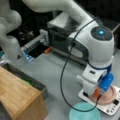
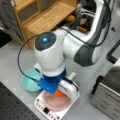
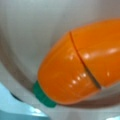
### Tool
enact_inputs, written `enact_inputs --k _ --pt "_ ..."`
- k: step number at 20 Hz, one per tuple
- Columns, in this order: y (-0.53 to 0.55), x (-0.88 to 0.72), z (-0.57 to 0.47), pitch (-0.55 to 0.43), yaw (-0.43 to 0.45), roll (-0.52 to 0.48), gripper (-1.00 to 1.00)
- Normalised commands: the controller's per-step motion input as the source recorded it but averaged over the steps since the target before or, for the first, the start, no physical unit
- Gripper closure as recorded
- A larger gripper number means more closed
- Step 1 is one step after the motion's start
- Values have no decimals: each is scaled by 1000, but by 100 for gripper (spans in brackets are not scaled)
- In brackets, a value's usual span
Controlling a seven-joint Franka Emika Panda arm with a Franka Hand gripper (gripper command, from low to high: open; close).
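Glossy orange toy carrot (image 3: 75,67), green stub, seam across, pincer (image 2: 59,93) state unclear

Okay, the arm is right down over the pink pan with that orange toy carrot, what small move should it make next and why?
Probably a short straight lift. The tool sits low over the pink round pan on the white induction cooktop, and the orange plastic carrot with a green stem fills the wrist view, so it seems within grasp.

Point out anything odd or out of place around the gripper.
An orange toy carrot with a green end lies in the pink pan on the white induction cooktop, an unusual thing to cook. The gripper is hidden behind the wrist. Nothing looks spilled or damaged.
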Motion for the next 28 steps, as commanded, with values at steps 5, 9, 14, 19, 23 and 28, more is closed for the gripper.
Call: enact_inputs --k 5,9,14,19,23,28 --pt "44 -374 223 -19 88 -28 -100" --pt "-62 -388 185 -52 146 -11 -100" --pt "-245 -547 118 -98 114 -7 -100" --pt "-351 -874 43 -145 23 13 -100" --pt "-329 -1000 -34 -212 -25 15 -100" --pt "-249 -975 -117 -239 -13 -22 -100"
